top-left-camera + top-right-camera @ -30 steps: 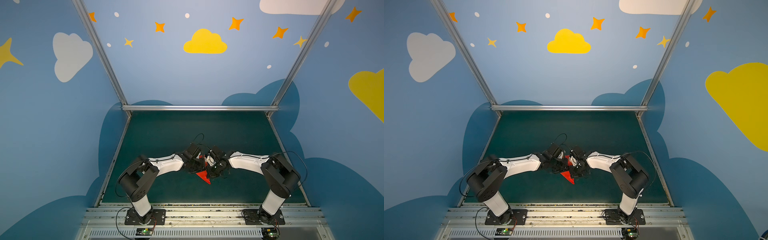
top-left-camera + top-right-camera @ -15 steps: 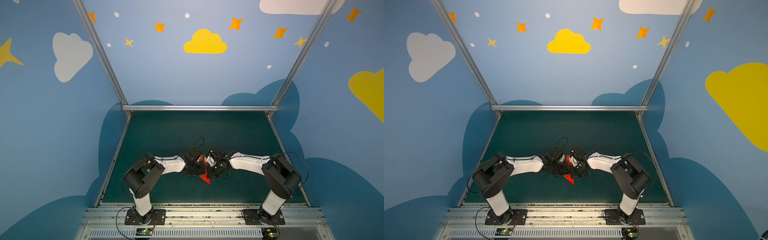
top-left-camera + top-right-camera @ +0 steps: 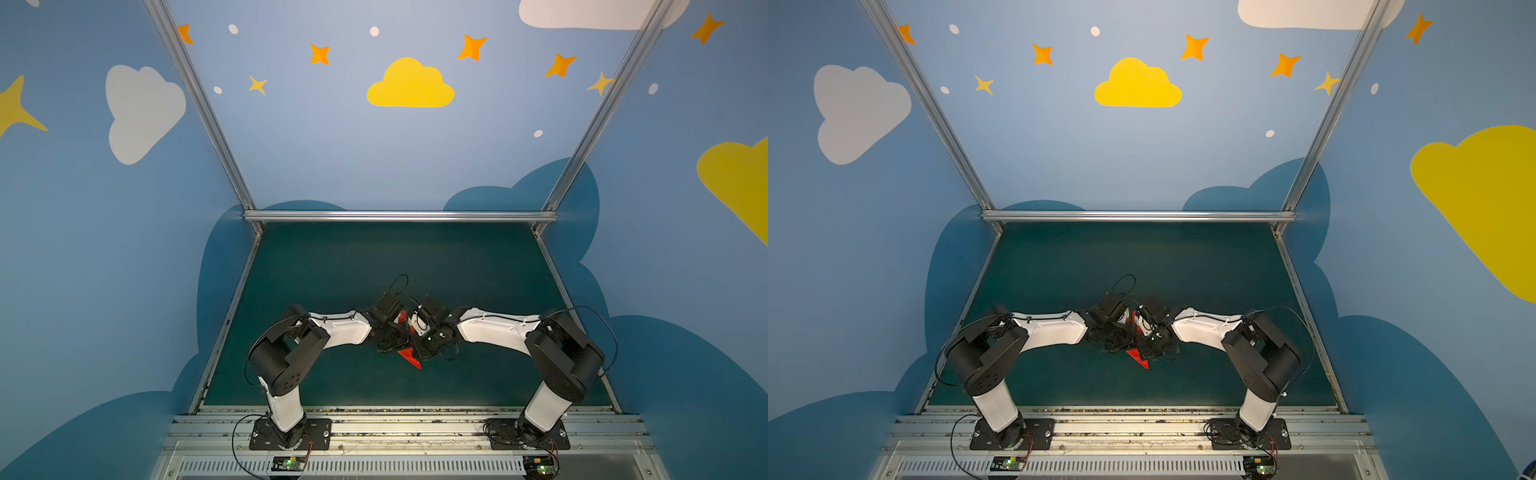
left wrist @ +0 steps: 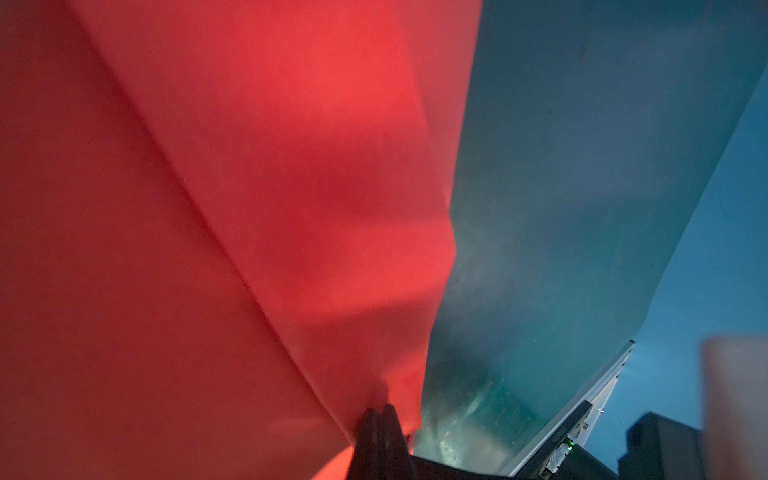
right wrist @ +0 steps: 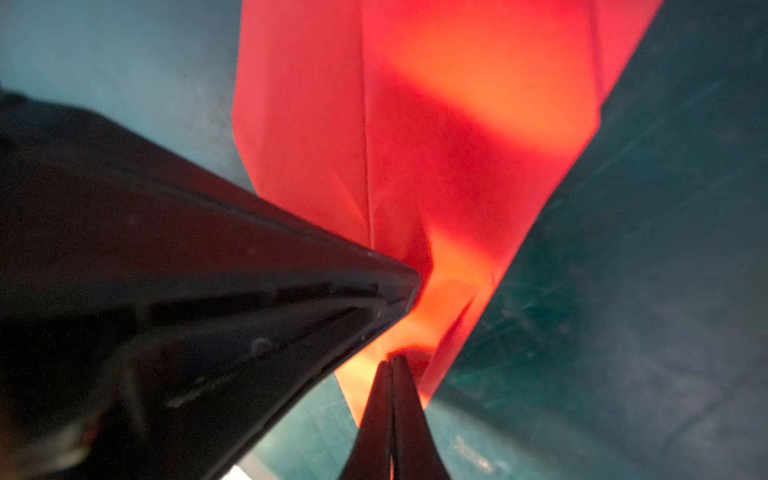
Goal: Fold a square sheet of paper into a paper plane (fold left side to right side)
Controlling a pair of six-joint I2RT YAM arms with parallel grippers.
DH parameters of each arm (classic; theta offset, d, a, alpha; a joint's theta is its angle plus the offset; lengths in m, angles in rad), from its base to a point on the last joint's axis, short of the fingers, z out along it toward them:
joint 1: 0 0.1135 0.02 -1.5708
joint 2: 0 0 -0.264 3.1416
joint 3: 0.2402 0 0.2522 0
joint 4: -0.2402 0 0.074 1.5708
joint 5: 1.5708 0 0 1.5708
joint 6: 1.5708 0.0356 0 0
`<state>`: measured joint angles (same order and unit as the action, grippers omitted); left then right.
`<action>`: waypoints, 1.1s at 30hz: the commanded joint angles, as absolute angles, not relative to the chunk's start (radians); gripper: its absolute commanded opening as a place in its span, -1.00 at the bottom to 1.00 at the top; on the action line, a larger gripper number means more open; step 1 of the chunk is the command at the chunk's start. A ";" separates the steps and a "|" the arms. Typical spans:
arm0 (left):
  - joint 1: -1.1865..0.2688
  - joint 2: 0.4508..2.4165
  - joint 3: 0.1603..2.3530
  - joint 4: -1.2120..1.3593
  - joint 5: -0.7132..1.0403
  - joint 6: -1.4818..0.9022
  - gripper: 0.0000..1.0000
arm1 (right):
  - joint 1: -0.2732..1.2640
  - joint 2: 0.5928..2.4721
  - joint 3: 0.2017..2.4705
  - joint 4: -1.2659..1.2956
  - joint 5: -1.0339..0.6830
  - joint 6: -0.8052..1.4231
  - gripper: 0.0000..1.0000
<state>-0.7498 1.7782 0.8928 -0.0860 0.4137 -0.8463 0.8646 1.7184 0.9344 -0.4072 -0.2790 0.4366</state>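
Left wrist view: left gripper point(image 4: 380, 417), jaws closed, pinches the creased red paper plane point(image 4: 249, 187); right gripper point(image 5: 392, 370) clamps it likewise. Its pointed nose faces the front edge of the table point(image 3: 374, 266).

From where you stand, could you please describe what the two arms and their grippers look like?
Both arms match: the left arm and right arm have white shell links between chunky black joints, on black base plates. Thin black cables loop along them. The left gripper and right gripper have slim, black, tapered fingers.
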 commanded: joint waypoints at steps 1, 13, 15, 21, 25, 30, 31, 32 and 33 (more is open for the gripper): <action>-0.746 1.802 0.872 -0.126 0.359 -0.847 -0.93 | 0.893 1.728 0.875 -0.494 -0.268 0.437 -1.00; -0.743 1.803 0.872 -0.132 0.357 -0.847 -0.93 | 0.903 1.683 0.825 -0.494 -0.265 0.449 -1.00; -0.744 1.801 0.872 -0.131 0.356 -0.847 -0.93 | 0.904 1.681 0.811 -0.489 -0.265 0.452 -1.00; -0.743 1.799 0.873 -0.135 0.354 -0.847 -0.93 | 0.906 1.668 0.768 -0.468 -0.267 0.467 -1.00; -0.745 1.798 0.874 -0.137 0.351 -0.847 -0.93 | 0.911 1.645 0.731 -0.456 -0.269 0.484 -1.00; -0.744 1.796 0.873 -0.138 0.349 -0.848 -0.93 | 0.924 1.606 0.678 -0.445 -0.273 0.510 -1.00; -0.743 1.796 0.873 -0.137 0.350 -0.848 -0.93 | 0.925 1.597 0.653 -0.443 -0.273 0.515 -1.00; -0.744 1.795 0.873 -0.138 0.348 -0.848 -0.93 | 0.927 1.590 0.639 -0.442 -0.274 0.520 -1.00; -0.742 1.795 0.873 -0.138 0.347 -0.848 -0.93 | 0.928 1.581 0.627 -0.439 -0.277 0.526 -1.00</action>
<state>-0.7479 1.7782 0.8928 -0.0860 0.4129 -0.8497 0.9085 1.5555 0.7147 -0.2672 -0.2813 0.4995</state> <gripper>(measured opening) 0.047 0.050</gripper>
